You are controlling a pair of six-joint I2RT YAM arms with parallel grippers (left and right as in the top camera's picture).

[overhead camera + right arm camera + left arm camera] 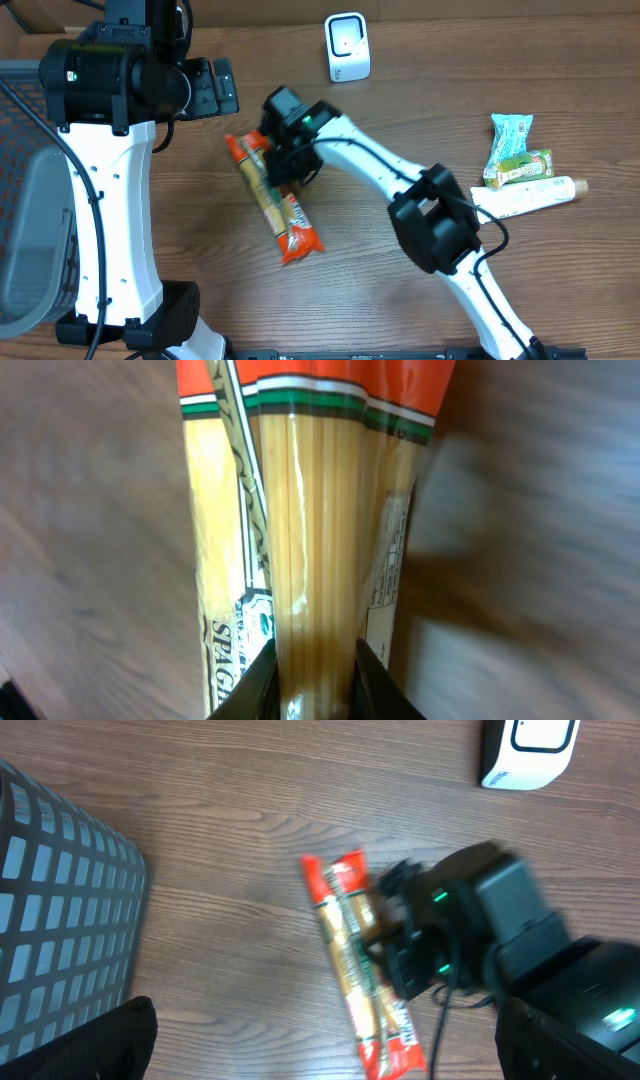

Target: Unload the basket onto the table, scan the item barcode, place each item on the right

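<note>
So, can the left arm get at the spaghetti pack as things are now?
Probably only partly. The right arm's jaws grip the spaghetti pack about its middle. The left arm stands beside it with bare table between, so only the pack's ends look reachable.

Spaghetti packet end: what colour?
Orange-red, edged with thin white and green stripes, on the long clear spaghetti packet; shows best in the right wrist view.

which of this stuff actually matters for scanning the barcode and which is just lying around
For the job:
- spaghetti packet, held by the right gripper
- white scanner, standing apart from the packet

Just lying about:
- mesh basket
- green snack packet
- small wrapped bar
- white tube
</note>
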